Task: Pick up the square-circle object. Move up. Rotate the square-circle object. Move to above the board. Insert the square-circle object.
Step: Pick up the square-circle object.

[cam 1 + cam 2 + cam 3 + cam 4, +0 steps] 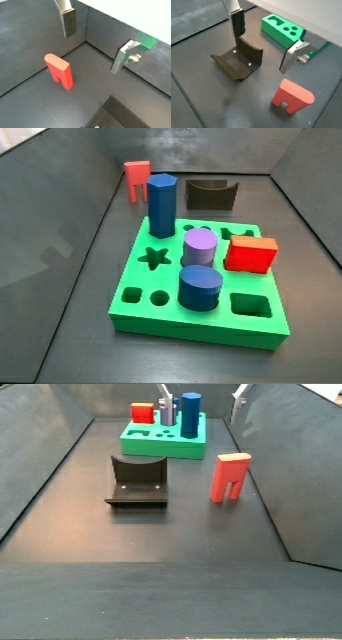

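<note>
Nearest the wrist cameras, the square-circle object (59, 71) stands upright on its prongs on the dark floor, untouched. Both silver fingers (69, 21) of the gripper (93, 40) hang above it with the jaws spread wide and nothing between them. No step of the task is complete: the pick-up, lift, rotation, travel and insertion all remain. In a side view the object (230, 477) stands well apart from the board (150, 441), with the dark grey notched block (138, 479) beside it. The board (147, 308) already carries a blue prism (162, 204), a purple cylinder (199, 248), a blue cylinder (201, 287) and a red cube (250, 254); several cut-outs stay vacant. The working surface is a flat dark grey floor (160, 564) enclosed by grey walls (40, 444); no bench is visible.
</note>
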